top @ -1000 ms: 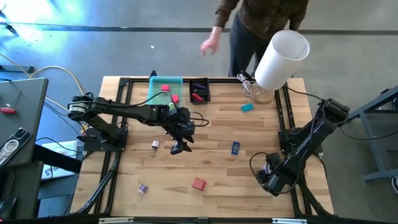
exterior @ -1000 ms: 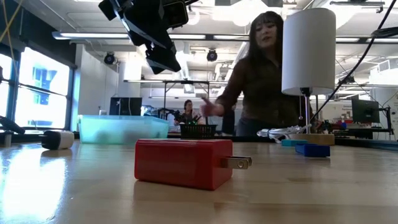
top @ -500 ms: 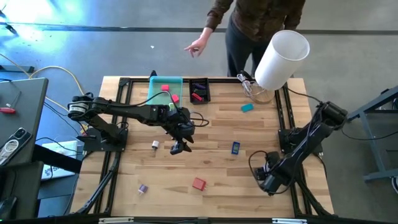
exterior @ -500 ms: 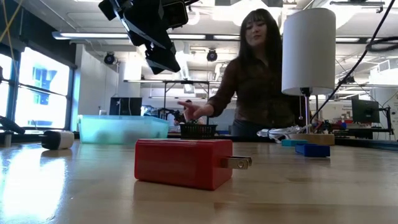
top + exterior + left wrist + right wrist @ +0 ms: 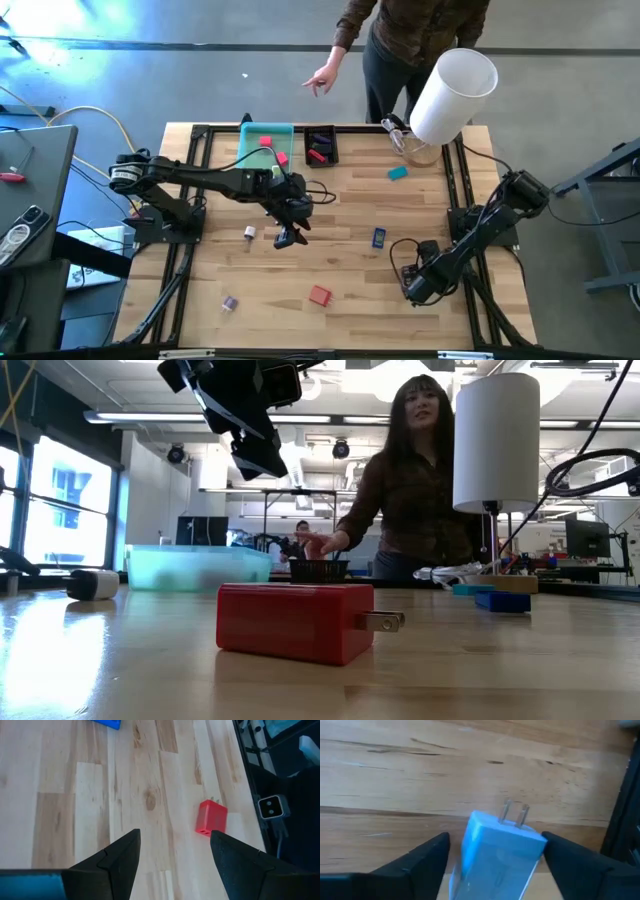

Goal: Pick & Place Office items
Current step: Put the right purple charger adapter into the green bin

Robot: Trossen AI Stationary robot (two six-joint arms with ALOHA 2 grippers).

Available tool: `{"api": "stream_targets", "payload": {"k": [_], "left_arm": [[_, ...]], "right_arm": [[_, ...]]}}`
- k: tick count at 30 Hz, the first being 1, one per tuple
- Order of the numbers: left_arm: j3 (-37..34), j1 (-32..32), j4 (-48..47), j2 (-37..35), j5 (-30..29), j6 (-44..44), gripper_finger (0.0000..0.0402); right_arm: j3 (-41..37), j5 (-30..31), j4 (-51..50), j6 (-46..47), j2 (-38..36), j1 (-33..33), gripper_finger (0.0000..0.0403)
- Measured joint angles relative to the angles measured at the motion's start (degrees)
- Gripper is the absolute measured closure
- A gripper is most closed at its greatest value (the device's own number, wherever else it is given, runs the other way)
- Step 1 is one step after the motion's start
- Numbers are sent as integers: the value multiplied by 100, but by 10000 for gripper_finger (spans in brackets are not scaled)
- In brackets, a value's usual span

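Observation:
My left gripper hovers open over the table's middle; in the left wrist view its fingers stand apart over bare wood. Loose office items lie on the table: a red plug block, a blue piece, a teal piece, a whitish piece and a purple piece. My right gripper is low near the table's right side, closing on a light blue plug block. My right gripper has the light blue plug block between its two open fingers, not yet gripped. The two metal prongs point forward past the fingertips. Whether the block is off the wood cannot be told.
A teal tray with pink and red pieces and a black basket stand at the far edge. A large white cylinder rises at the far right corner. A person stands behind the far edge, a hand held out.
My right arm has lowered its gripper a little and turned it slightly. The person's hand has shifted behind the far edge. My left arm has kept still.

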Motion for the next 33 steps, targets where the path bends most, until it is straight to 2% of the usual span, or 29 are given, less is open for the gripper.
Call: {"api": "stream_targets", "payload": {"k": [6, 16, 20, 24, 28, 33], "left_arm": [[0, -138, -1, 0, -3, 31, 167], [-2, -323, -4, 0, -297, 213, 167], [-2, -323, -4, 0, -401, 435, 167], [-2, -323, 50, 0, -929, 541, 167], [-2, -321, 411, 22, -1437, 540, 167], [-27, -366, 2159, 376, -1303, -64, 167]], "right_arm": [[-2, -174, 23, -456, 5, -70, 205], [-1, -72, 43, -1031, 8, -61, 205], [189, 204, 44, -1329, 25, -63, 205], [540, 835, 40, -1676, 23, -78, 205], [1046, 1834, 49, -2244, 23, -78, 205], [1713, 3436, 56, -2997, 21, -72, 205]]}}
